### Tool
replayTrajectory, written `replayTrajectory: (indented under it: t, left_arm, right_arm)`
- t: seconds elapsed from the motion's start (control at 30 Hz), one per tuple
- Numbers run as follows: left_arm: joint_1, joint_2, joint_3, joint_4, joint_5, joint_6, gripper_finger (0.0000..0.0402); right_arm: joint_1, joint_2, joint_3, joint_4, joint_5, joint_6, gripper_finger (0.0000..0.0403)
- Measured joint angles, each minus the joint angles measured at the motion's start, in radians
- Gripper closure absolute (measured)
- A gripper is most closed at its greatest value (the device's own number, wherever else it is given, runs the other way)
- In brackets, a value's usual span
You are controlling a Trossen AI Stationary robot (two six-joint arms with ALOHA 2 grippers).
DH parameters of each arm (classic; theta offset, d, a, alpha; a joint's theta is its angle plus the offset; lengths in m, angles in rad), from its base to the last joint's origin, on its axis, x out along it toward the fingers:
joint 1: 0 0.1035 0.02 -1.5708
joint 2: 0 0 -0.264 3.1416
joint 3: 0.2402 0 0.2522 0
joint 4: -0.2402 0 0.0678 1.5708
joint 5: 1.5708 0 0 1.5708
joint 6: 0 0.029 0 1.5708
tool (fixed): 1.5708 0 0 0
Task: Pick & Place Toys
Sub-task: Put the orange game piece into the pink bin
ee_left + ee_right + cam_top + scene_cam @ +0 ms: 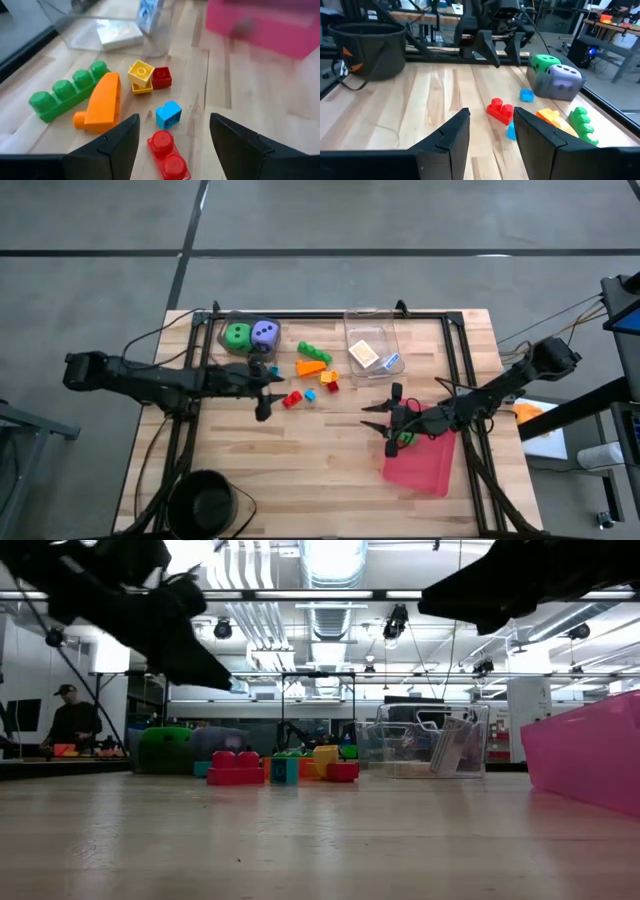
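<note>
From above, most toys lie at the far side of the table point(300, 470): the green die point(238, 336) and purple die point(265, 333) together in a grey bin at the left, then, loose, the green brick point(314, 353), orange brick point(311, 367), yellow brick point(328, 378), red brick point(292, 399) and blue brick point(309, 395). The clear box point(373, 345) holds an orange-white packet point(364, 354) and, at its near wall, what looks like a blue-white packet point(391, 360) (too small here to be sure). The pink tray point(420, 463) appears to hold just one green toy, so I judge the placing barely begun, if the tray is the target. The left gripper point(263, 397) hangs beside the red brick; the right gripper point(390, 423) sits at the tray's far edge.

At table height, the bricks form one low cluster point(283, 768) with the dice behind, the box to one side, and the tray wall at the edge. Both arms hang above, holding nothing.

The left wrist camera shows its fingers point(120, 142) spread wide and empty, with the red brick point(168, 156) between them and just ahead, the blue brick point(168, 114) beyond. Picking the red one seems the step in hand.

The right wrist camera shows its fingers point(447, 137) parted and empty, facing the toys and the other arm across the table. The loose bricks are left to move.
</note>
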Motion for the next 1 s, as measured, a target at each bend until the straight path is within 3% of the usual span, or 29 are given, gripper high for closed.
replayTrajectory:
  t: [0.1,0.33,0.5,0.67,0.73,0.83,1.0]
  left_arm:
    - [0.0,0.108,0.099,-0.056,-0.017,0.044,0.0136]
    - [0.003,0.312,0.328,-0.258,-0.202,0.109,0.005]
    - [0.027,0.417,0.445,-0.31,-0.228,0.181,0.0011]
    - [0.085,0.495,0.511,-0.32,-0.214,0.238,0.0007]
    - [0.122,0.523,0.527,-0.317,-0.169,0.238,0.0007]
    - [0.166,0.568,0.541,-0.315,-0.099,0.233,0.0007]
    - [0.195,0.636,0.563,-0.314,-0.088,0.227,0.0007]
  right_arm:
    - [0.002,0.0,0.0,-0.022,0.0,0.003,0.0249]
    - [0.011,-0.001,0.0,-0.068,-0.001,0.041,0.0224]
    - [0.011,-0.002,-0.001,-0.104,0.0,0.073,0.0135]
    - [0.013,-0.002,-0.004,-0.104,0.002,0.077,0.0033]
    - [0.013,-0.002,-0.011,-0.104,0.002,0.082,0.0011]
    - [0.013,-0.002,-0.014,-0.119,-0.001,0.099,0.0022]
    - [0.015,-0.002,-0.014,-0.131,-0.002,0.104,0.0061]
